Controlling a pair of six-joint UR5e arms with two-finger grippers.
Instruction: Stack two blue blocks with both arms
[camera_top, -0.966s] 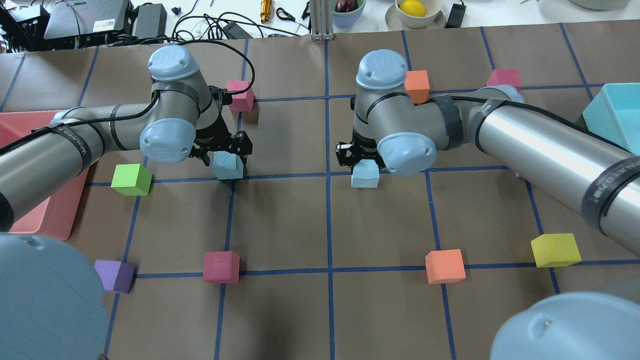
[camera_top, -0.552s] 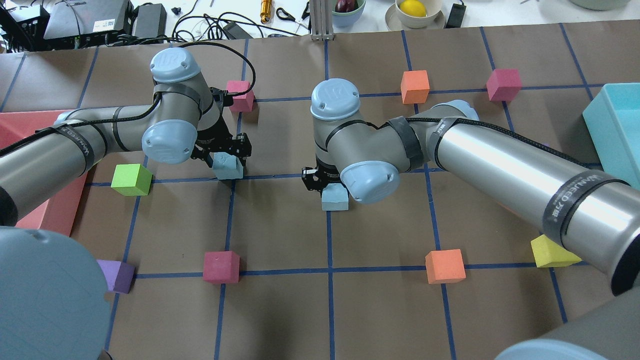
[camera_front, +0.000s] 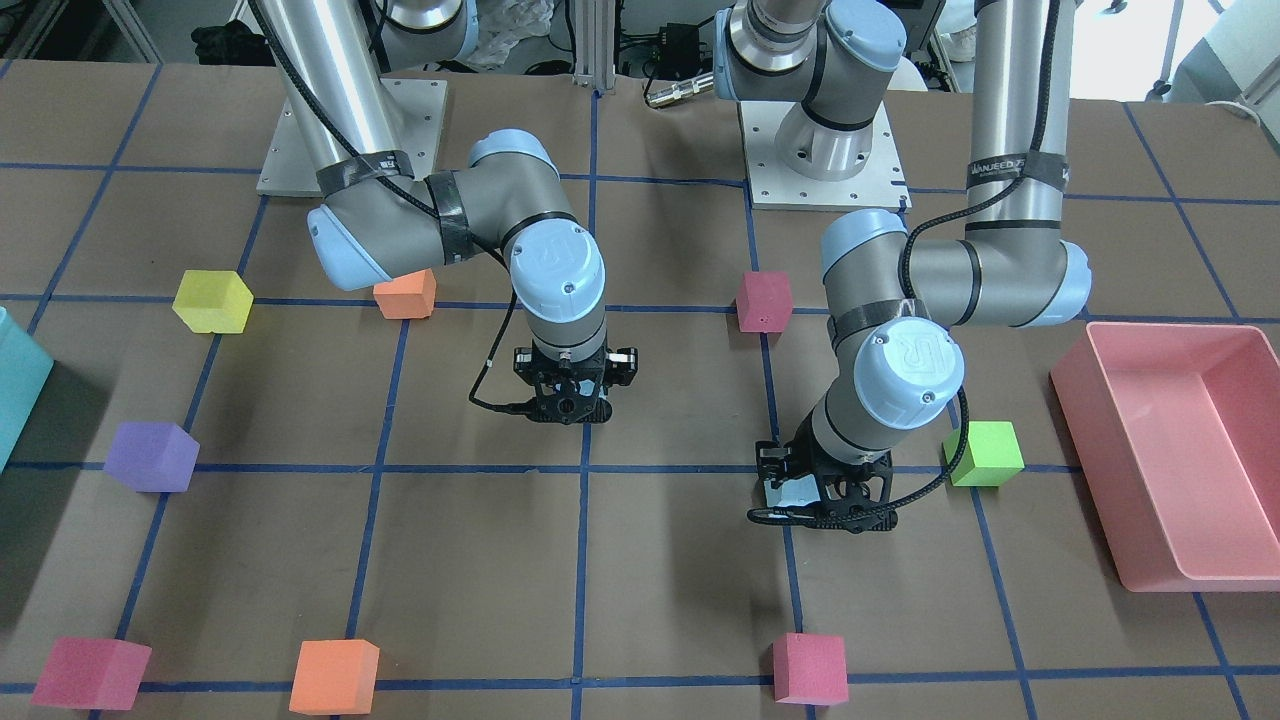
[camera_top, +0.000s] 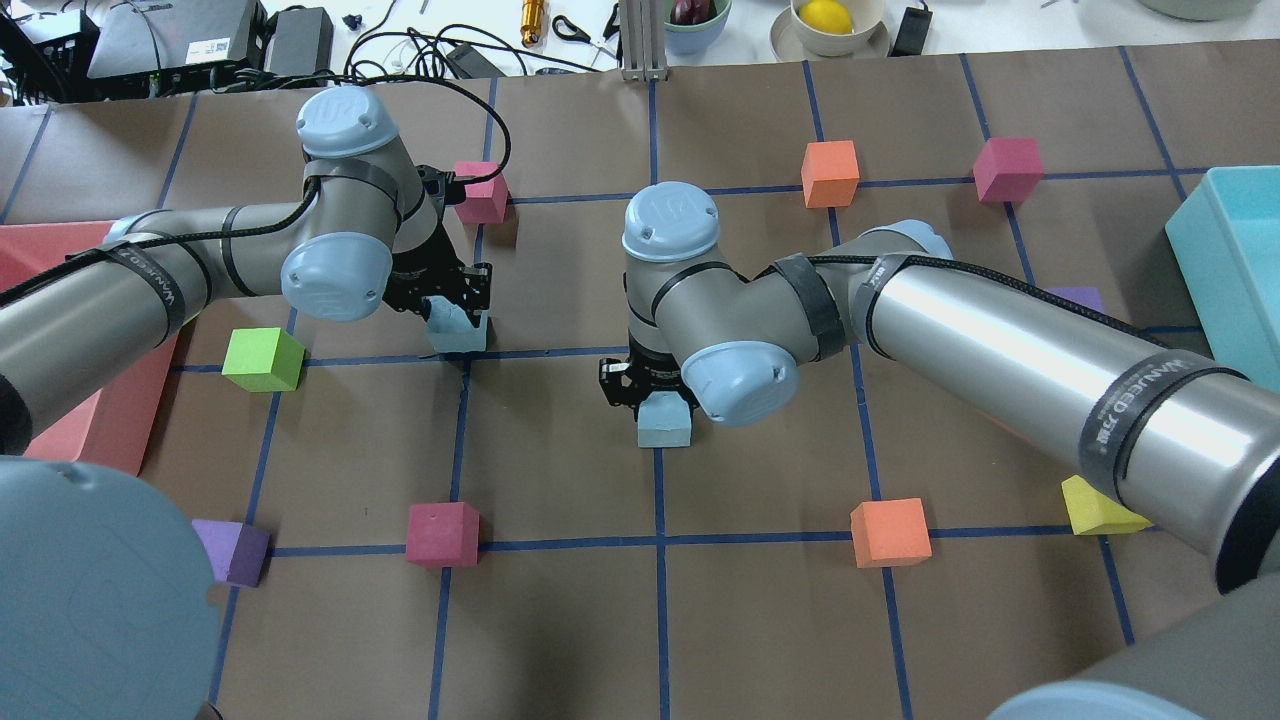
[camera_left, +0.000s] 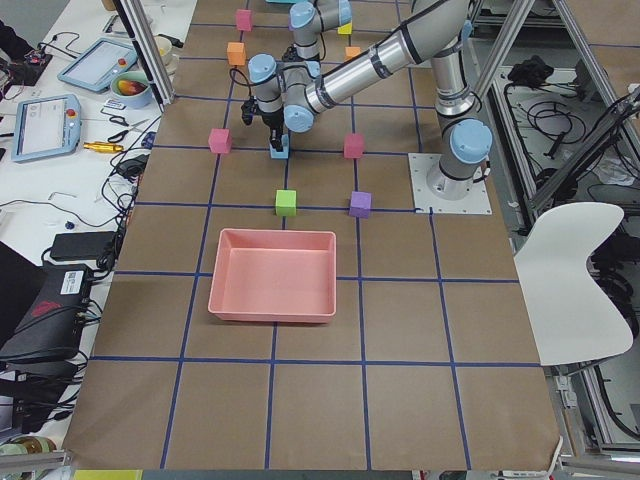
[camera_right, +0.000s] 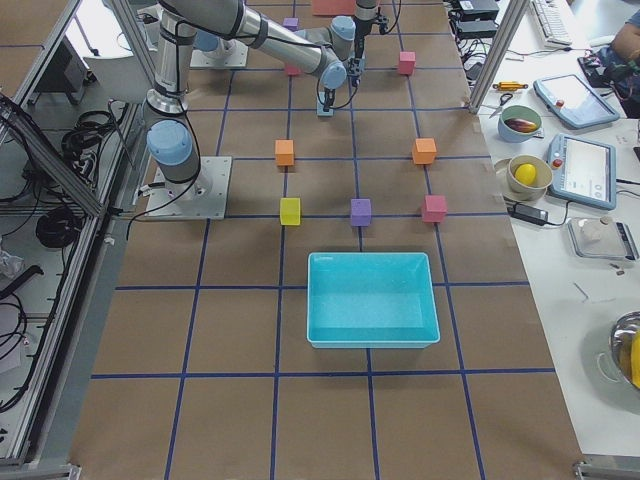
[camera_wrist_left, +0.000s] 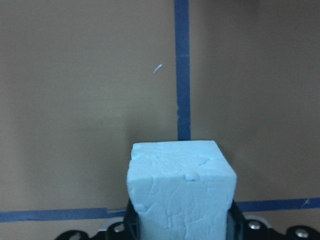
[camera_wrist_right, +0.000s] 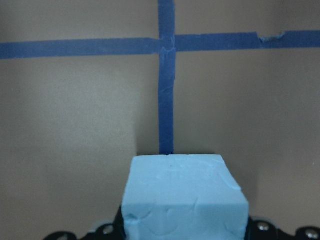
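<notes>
My left gripper (camera_top: 455, 312) is shut on one pale blue block (camera_top: 460, 332) at the left-centre grid crossing. The left wrist view shows this block (camera_wrist_left: 180, 192) clamped between the jaws, low over the brown paper. In the front view the left gripper (camera_front: 820, 495) is on the right, with a sliver of blue block (camera_front: 783, 491) showing. My right gripper (camera_top: 652, 395) is shut on the second blue block (camera_top: 667, 423) over the centre line. The right wrist view shows that block (camera_wrist_right: 185, 197) over a tape line, short of the crossing. The two blocks are about one grid cell apart.
Other cubes lie around: green (camera_top: 262, 358), magenta (camera_top: 442, 533), orange (camera_top: 890, 532), yellow (camera_top: 1095, 510), purple (camera_top: 238, 552), and magenta (camera_top: 482, 195) behind the left gripper. A teal bin (camera_top: 1225, 250) stands at the right edge. A pink tray (camera_front: 1170, 450) stands on the robot's left.
My right arm carried its blue block leftward and nearer the robot, to the centre line. My left gripper with its block barely shifted.
</notes>
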